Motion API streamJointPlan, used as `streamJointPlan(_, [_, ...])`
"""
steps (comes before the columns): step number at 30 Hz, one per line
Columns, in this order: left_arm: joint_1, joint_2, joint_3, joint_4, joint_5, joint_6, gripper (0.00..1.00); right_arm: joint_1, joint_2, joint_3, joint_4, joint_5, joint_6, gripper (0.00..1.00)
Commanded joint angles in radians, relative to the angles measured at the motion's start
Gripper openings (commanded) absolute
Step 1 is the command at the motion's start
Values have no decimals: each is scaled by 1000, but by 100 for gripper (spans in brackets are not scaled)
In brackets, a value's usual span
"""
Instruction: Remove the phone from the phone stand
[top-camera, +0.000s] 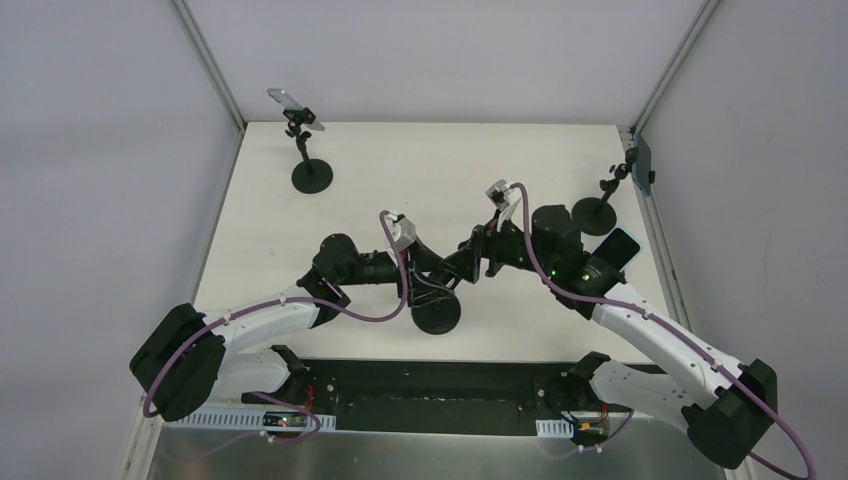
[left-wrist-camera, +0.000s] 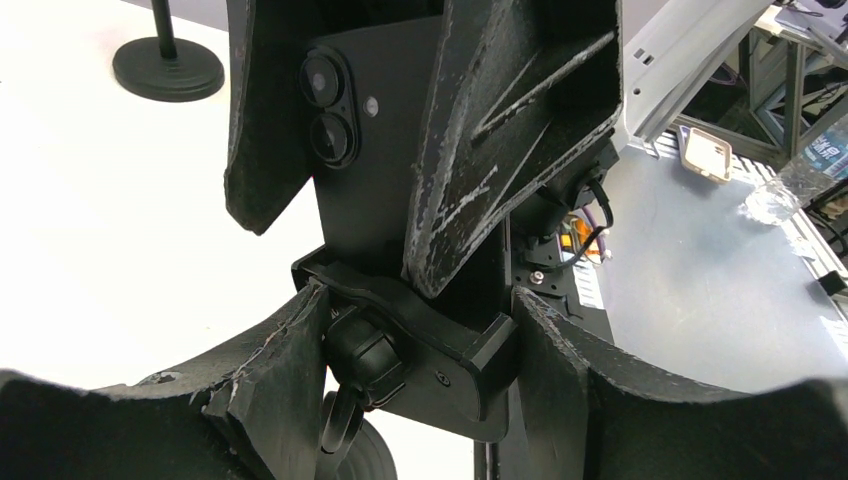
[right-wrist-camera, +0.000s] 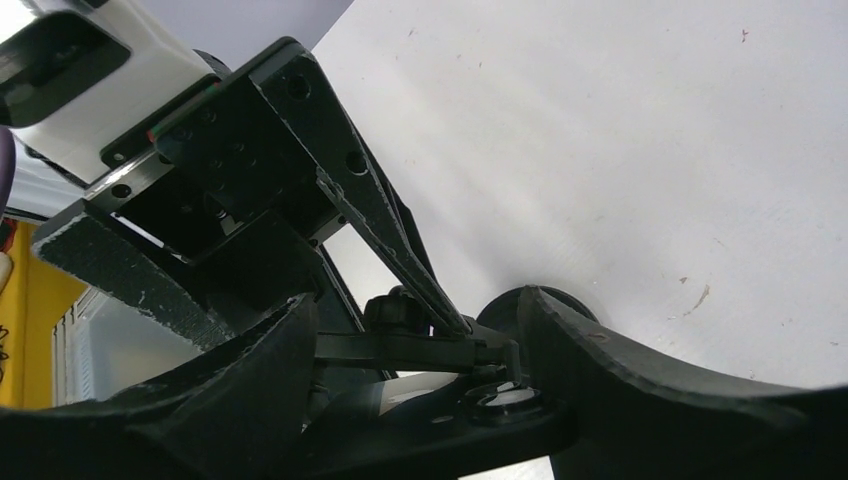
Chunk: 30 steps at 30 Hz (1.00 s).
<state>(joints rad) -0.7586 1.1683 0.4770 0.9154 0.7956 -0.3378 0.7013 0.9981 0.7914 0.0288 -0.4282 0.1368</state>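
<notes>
At the near centre of the table (top-camera: 400, 170), the phone stand (top-camera: 437, 318) is seen on its round black base, and both arms are converged above it. The phone (left-wrist-camera: 375, 170) is seated by one end in the stand's clamp (left-wrist-camera: 440, 345) and has not been lifted out.

The left gripper (left-wrist-camera: 418, 320) is clenched on the phone stand at that clamp, one finger pressed to each side of it. The right gripper (right-wrist-camera: 415, 325) is closed across the phone's free end just beyond the clamp. Its fingers (left-wrist-camera: 520, 110) are laid over the phone's two long edges, so the two grippers are set nearly tip to tip.

The phone's back is flat, matte and black, with two round lenses (left-wrist-camera: 328, 110) stacked in a raised oval. The clamp is an angular cradle of black plastic, and a ribbed round knob (left-wrist-camera: 362, 355) sits under it. The finger pads are wedge-shaped, dull black and heavily scuffed with pale scratches. The table surface is white and smooth, with faint marks.
</notes>
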Motion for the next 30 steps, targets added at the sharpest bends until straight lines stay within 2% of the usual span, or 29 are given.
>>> streamJointPlan(1, [-21, -26, -6, 42, 159, -44, 0, -21, -83, 92, -8, 159, -108, 0])
streamJointPlan(9, [-16, -24, -14, 39, 157, -44, 0, -22, -157, 171, -119, 226, -193, 0])
streamJointPlan(16, [-14, -11, -10, 39, 147, -50, 0, -20, -166, 225, -124, 230, -147, 0])
streamJointPlan(21, [-15, 0, 1, 38, 158, -63, 0, -19, -152, 206, -82, 194, -108, 0])
streamJointPlan(27, [-14, -21, 3, 38, 205, -52, 0, -2, -130, 167, -46, 79, -161, 0])
streamJointPlan(30, [-14, -26, 7, 37, 227, -52, 0, 23, -103, 176, -65, 70, -190, 0])
